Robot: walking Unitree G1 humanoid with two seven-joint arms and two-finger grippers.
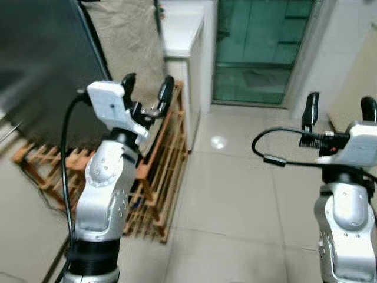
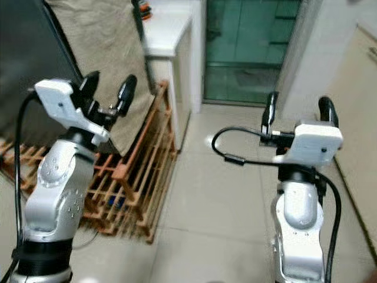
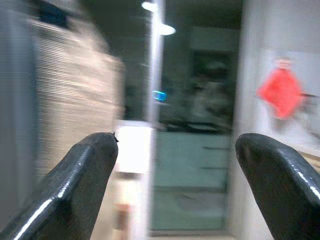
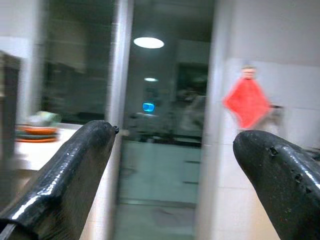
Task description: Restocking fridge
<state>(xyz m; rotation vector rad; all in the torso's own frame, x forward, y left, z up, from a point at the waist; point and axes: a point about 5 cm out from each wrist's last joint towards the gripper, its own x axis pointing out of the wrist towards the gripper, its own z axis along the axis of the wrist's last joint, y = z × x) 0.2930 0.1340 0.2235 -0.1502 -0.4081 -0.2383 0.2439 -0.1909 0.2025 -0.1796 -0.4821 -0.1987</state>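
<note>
L gripper (image 1: 147,88) agape, empty — dark fridge (image 1: 41,65), prob., at left.

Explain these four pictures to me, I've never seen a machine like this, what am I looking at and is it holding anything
This is a walking humanoid robot with two silver arms. The top two pictures come from cameras in its head, looking down. The left gripper and the right gripper are both raised, open and empty. The other two pictures come from cameras on each wrist, looking out between that gripper's black fingers, and are blurred. On the tiled floor stands a wooden rack with a beige cloth leaning over it, beside a white cabinet. Ahead is a glass door. A red cloth hangs on the wall.
</note>
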